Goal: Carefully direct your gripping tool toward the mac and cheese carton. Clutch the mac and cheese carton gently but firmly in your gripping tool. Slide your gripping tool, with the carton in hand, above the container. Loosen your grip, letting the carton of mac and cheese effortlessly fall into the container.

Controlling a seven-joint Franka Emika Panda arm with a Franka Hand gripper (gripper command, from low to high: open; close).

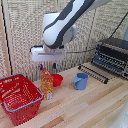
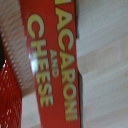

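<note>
The mac and cheese carton (image 1: 46, 84) stands upright on the wooden table, just to the exterior view's right of the red wire basket (image 1: 31, 85). My gripper (image 1: 47, 67) hangs directly above the carton's top, its two dark fingers spread about the carton's width apart, tips at the top edge. It holds nothing. In the wrist view the carton (image 2: 52, 65) fills the middle, a red face with yellow "MACARONI AND CHEESE" lettering. The basket's red mesh (image 2: 7, 95) shows beside it. My fingers are out of the wrist view.
A small red bowl (image 1: 57, 79) sits just behind the carton. A blue mug (image 1: 80, 81) stands further to the exterior view's right. A toaster oven (image 1: 112, 55) with a wire rack (image 1: 95, 72) in front is at the back right. A slatted wall is behind.
</note>
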